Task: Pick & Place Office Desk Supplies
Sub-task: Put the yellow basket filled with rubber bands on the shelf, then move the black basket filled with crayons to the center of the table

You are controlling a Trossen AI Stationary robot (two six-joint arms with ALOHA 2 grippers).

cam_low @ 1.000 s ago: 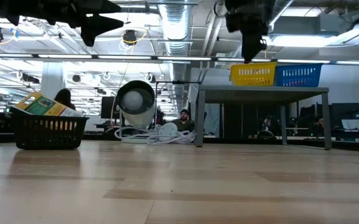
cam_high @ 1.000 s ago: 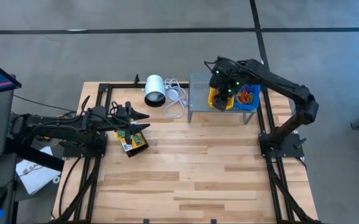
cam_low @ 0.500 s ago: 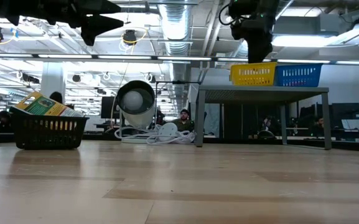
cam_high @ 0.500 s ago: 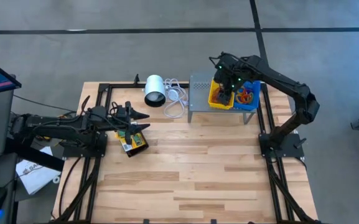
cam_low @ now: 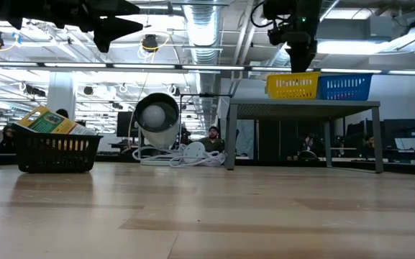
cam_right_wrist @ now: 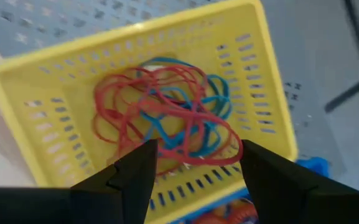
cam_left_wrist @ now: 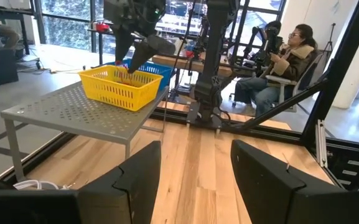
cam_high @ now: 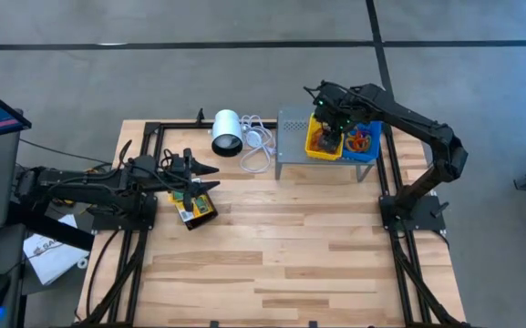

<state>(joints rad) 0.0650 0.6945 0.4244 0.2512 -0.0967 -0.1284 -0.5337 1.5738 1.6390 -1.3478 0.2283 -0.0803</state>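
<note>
The yellow bin (cam_right_wrist: pixel 148 118) stands on the grey perforated stand (cam_high: pixel 292 128) and holds a tangle of red and blue rubber bands (cam_right_wrist: pixel 167 121). My right gripper (cam_right_wrist: pixel 195 180) hovers open just above it, fingers pointing down, touching nothing; the high view shows my right gripper (cam_high: pixel 328 128) over the yellow bin (cam_high: pixel 322 144). The blue bin (cam_high: pixel 363 141) beside it holds more coloured bands. My left gripper (cam_high: pixel 206 179) waits open above the black bin (cam_high: pixel 194 208), which holds yellow-and-green packets (cam_low: pixel 49 121).
A white cylinder (cam_high: pixel 226 132) with its coiled white cable (cam_high: pixel 255 146) lies at the far edge, left of the stand. Black frame rails run along the table's left, right and far sides. Bare wood covers the middle and near part. People sit in the room beyond.
My right gripper has moved a little toward the table's far right, from the yellow bin's near left edge to over its inside, turning slightly as it went. The bins and my left arm have kept still.
</note>
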